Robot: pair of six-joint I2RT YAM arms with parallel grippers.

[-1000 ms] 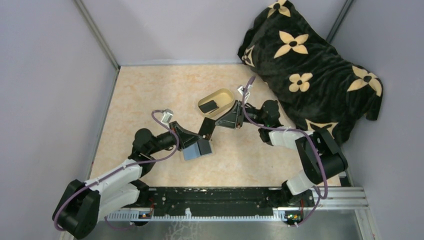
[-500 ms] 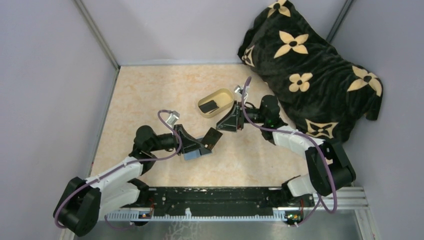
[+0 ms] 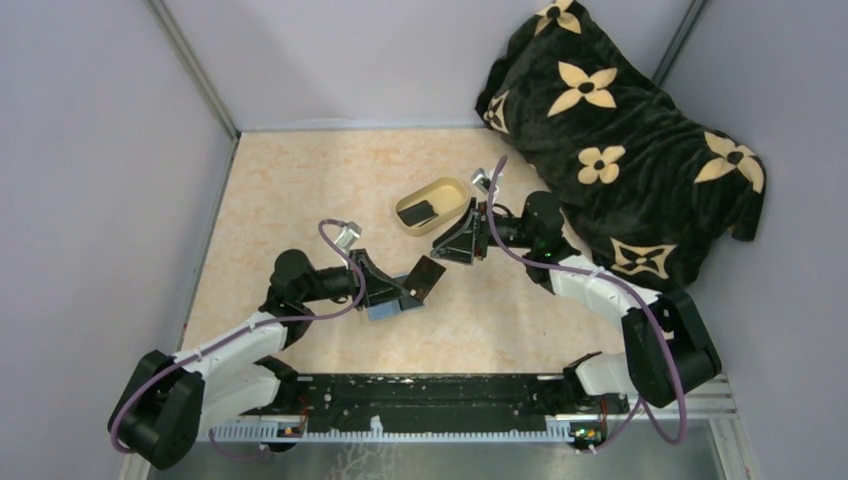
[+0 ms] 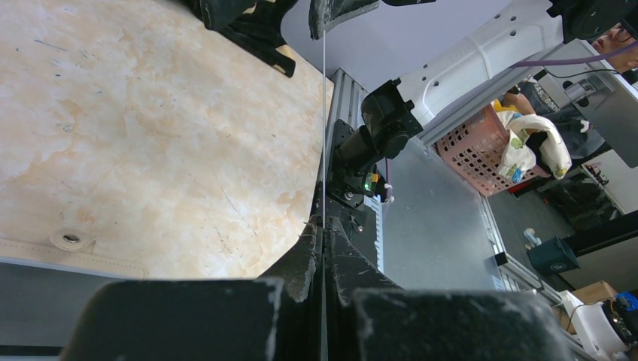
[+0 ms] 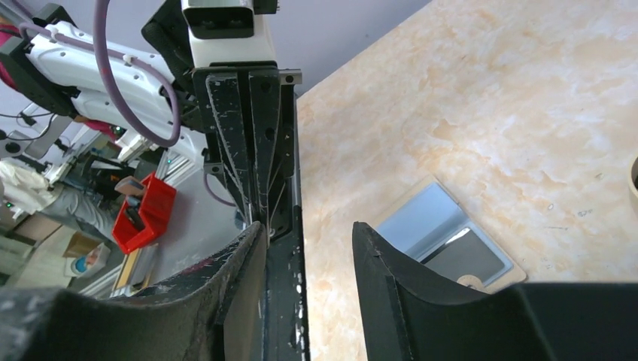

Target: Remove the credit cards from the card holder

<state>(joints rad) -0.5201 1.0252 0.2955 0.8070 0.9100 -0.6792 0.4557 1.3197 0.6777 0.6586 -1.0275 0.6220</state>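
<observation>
My left gripper (image 3: 408, 288) is shut on a black credit card (image 3: 426, 277) and holds it tilted above the table. In the left wrist view the gripper (image 4: 323, 226) pinches the card (image 4: 323, 113), seen edge-on as a thin line. The card holder (image 3: 385, 306) lies open just under the left gripper, blue-grey faces up; in the right wrist view (image 5: 444, 237) a dark panel shows in it. My right gripper (image 3: 455, 245) is open, its jaws (image 5: 308, 244) just short of the card's far end (image 5: 284, 293). Another black card (image 3: 417, 212) lies in the dish.
The oval cream-yellow dish (image 3: 447, 190) stands just behind the right gripper. A black blanket with tan flowers (image 3: 620, 130) fills the back right corner. Grey walls close the table on the left and back. A black rail (image 3: 430, 400) runs along the near edge.
The left gripper has moved slightly toward the near side with the card, which now sits tilted beside the holder. The right arm's elbow has swung right; its gripper has stayed near the dish.
</observation>
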